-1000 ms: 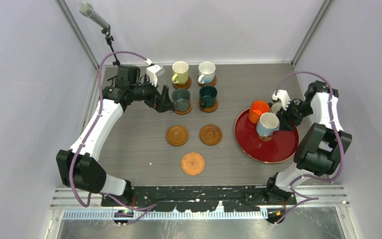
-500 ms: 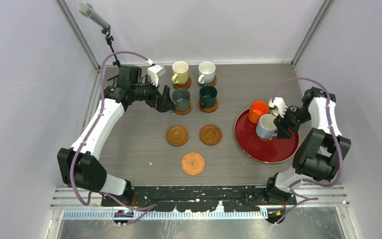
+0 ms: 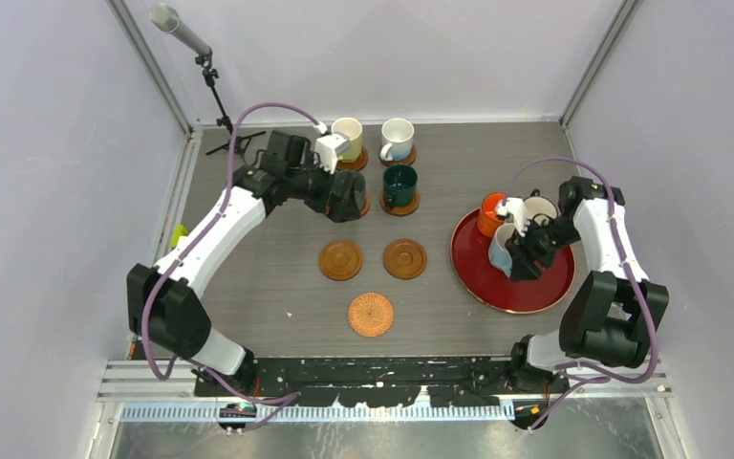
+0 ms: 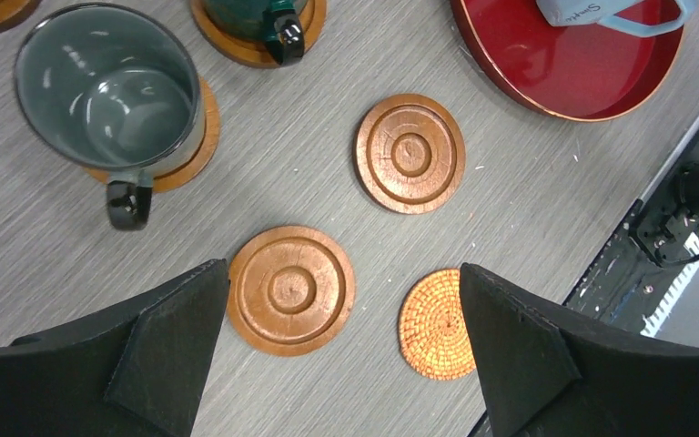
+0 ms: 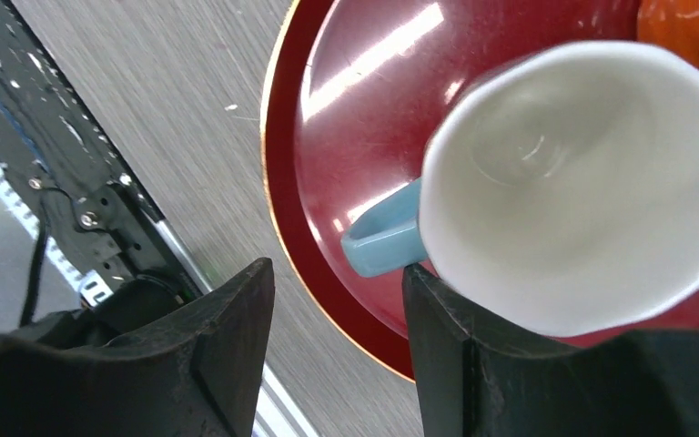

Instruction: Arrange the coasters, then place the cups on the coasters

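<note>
My left gripper (image 3: 348, 195) hangs open above the grey-teal cup (image 4: 105, 91), which stands on a wooden coaster (image 4: 202, 137). Pale yellow (image 3: 347, 135), white (image 3: 397, 137) and dark green (image 3: 399, 182) cups also stand on coasters. Two bare wooden coasters (image 3: 340, 259) (image 3: 405, 258) and a woven one (image 3: 371, 314) lie nearer. On the red tray (image 3: 497, 292) sit the orange cup (image 3: 490, 212), a cream cup (image 3: 539, 207) and the white-and-light-blue cup (image 5: 573, 182). My right gripper (image 5: 337, 269) is open beside its blue handle (image 5: 382, 241), with nothing between the fingers.
A microphone stand (image 3: 186, 38) rises at the back left corner. The black base rail (image 3: 382, 368) runs along the near table edge. Grey walls close in both sides and the back.
The left gripper has swung right, from beside the grey-teal cup to above it. The right gripper has come round from the tray's far side to the near side of the white-and-light-blue cup.
</note>
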You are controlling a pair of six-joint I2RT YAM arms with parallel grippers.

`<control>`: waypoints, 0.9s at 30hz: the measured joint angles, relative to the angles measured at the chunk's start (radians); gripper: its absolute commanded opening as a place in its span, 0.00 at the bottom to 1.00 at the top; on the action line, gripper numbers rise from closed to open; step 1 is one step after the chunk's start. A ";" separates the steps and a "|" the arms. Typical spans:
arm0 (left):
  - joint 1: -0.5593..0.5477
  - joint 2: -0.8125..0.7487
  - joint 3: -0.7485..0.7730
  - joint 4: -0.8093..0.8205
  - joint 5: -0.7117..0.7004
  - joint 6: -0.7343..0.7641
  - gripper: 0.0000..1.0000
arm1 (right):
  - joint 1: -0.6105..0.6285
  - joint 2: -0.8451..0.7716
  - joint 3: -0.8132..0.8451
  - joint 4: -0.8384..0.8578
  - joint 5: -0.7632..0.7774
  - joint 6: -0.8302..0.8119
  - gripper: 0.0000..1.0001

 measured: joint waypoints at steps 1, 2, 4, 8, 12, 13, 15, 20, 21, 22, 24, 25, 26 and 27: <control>-0.019 0.012 0.003 0.004 -0.016 -0.008 1.00 | 0.008 -0.005 -0.003 0.000 -0.003 0.012 0.60; -0.043 0.026 0.009 0.008 -0.041 -0.015 1.00 | 0.021 -0.013 -0.009 0.001 -0.008 0.035 0.61; -0.086 0.049 0.017 0.023 -0.083 -0.031 1.00 | 0.054 -0.036 -0.021 0.003 -0.019 0.069 0.61; -0.205 0.096 0.032 0.064 -0.198 -0.071 1.00 | 0.114 -0.089 -0.032 -0.003 -0.068 0.147 0.62; -0.366 0.173 0.084 0.119 -0.333 -0.109 1.00 | 0.102 -0.114 -0.002 -0.016 -0.133 0.245 0.63; -0.403 0.197 0.107 0.126 -0.364 -0.113 1.00 | 0.084 -0.117 0.018 -0.017 -0.160 0.274 0.64; -0.485 0.259 0.174 0.140 -0.438 -0.113 1.00 | 0.031 -0.124 0.060 -0.014 -0.214 0.335 0.65; -0.666 0.437 0.379 0.162 -0.581 -0.104 0.98 | -0.122 -0.148 0.156 0.100 -0.284 0.587 0.67; -0.697 0.475 0.421 0.161 -0.599 -0.104 0.97 | -0.151 -0.155 0.164 0.146 -0.285 0.650 0.68; -0.726 0.510 0.457 0.160 -0.614 -0.105 0.97 | -0.169 -0.161 0.167 0.177 -0.282 0.694 0.68; -0.766 0.571 0.514 0.155 -0.637 -0.106 0.97 | -0.200 -0.174 0.167 0.244 -0.258 0.789 0.68; -0.780 0.599 0.539 0.152 -0.647 -0.107 0.97 | -0.206 -0.177 0.167 0.274 -0.245 0.828 0.69; -0.792 0.631 0.572 0.142 -0.658 -0.108 0.96 | -0.213 -0.180 0.167 0.304 -0.230 0.867 0.69; -0.800 0.661 0.603 0.138 -0.665 -0.110 0.96 | -0.223 -0.181 0.167 0.334 -0.215 0.907 0.69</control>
